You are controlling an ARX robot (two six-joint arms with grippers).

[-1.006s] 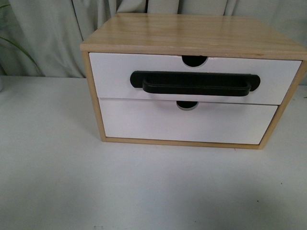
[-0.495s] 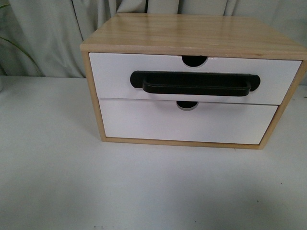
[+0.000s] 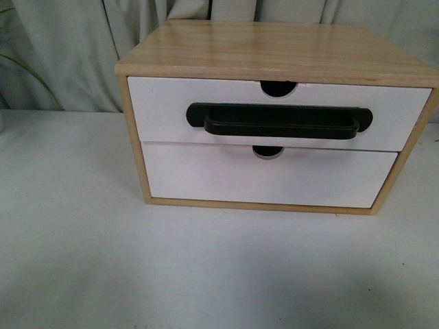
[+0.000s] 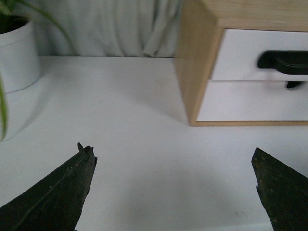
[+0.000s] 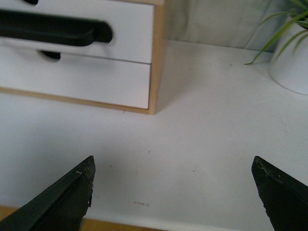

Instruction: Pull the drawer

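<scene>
A light wood cabinet point(image 3: 274, 44) stands on the white table point(image 3: 68, 226). Its upper drawer point(image 3: 161, 106) has a white front, a long black bar handle point(image 3: 278, 120) and a half-round notch point(image 3: 278, 87) in its upper edge; it is pushed in. Neither arm shows in the front view. My left gripper point(image 4: 173, 159) is open over bare table, well short of the cabinet's left corner, with the drawer point(image 4: 240, 53) ahead. My right gripper point(image 5: 173, 166) is open too, near the table's front edge, the drawer point(image 5: 130, 24) and its handle point(image 5: 53, 31) ahead.
Below sits a white-fronted drawer without a handle point(image 3: 206, 175), also pushed in. White plant pots stand on both sides: one point(image 4: 17, 53) left of the cabinet, one point(image 5: 291, 67) to its right. A grey curtain point(image 3: 68, 48) hangs behind.
</scene>
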